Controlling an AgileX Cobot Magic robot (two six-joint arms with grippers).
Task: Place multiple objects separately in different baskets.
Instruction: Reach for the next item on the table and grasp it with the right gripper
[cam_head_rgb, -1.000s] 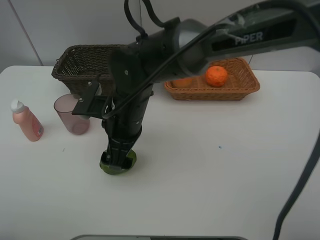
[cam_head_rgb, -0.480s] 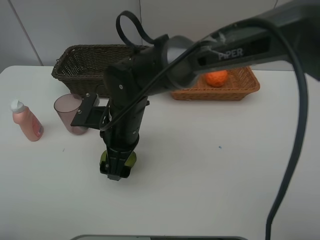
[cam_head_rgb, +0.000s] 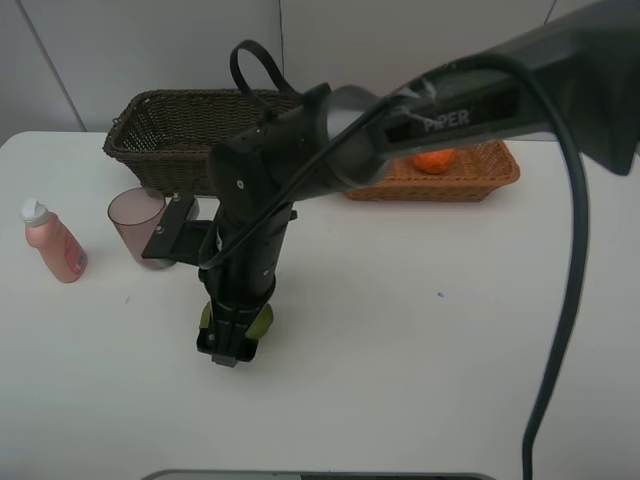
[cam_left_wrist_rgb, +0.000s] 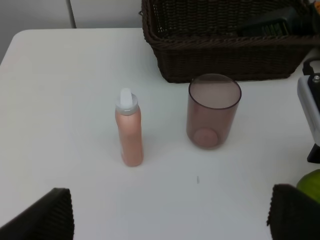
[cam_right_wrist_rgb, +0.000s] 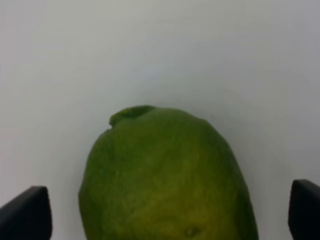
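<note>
A green fruit (cam_right_wrist_rgb: 167, 175) lies on the white table (cam_head_rgb: 420, 380), left of centre. My right gripper (cam_head_rgb: 226, 350) reaches across and stands open over it, one finger on each side of the green fruit (cam_head_rgb: 263, 318); the right gripper (cam_right_wrist_rgb: 165, 212) is not closed on it. An orange (cam_head_rgb: 435, 160) sits in the orange-tan basket (cam_head_rgb: 490, 178). At the left stand the pink white-capped bottle (cam_left_wrist_rgb: 129, 129) and the mauve cup (cam_left_wrist_rgb: 212, 111), in front of the dark brown basket (cam_left_wrist_rgb: 225, 55). My left gripper (cam_left_wrist_rgb: 172, 220) is open and holds nothing.
A dark object (cam_left_wrist_rgb: 272, 25) lies inside the dark basket (cam_head_rgb: 170, 130). The right arm's black body (cam_head_rgb: 270, 190) covers the table's middle left and part of the tan basket. The pink bottle (cam_head_rgb: 55, 243) and cup (cam_head_rgb: 135, 218) stand close to the arm.
The right gripper has come down and slightly toward the front edge, so its fingers now straddle the green fruit. The arm swung a little left. Nothing else moved.
</note>
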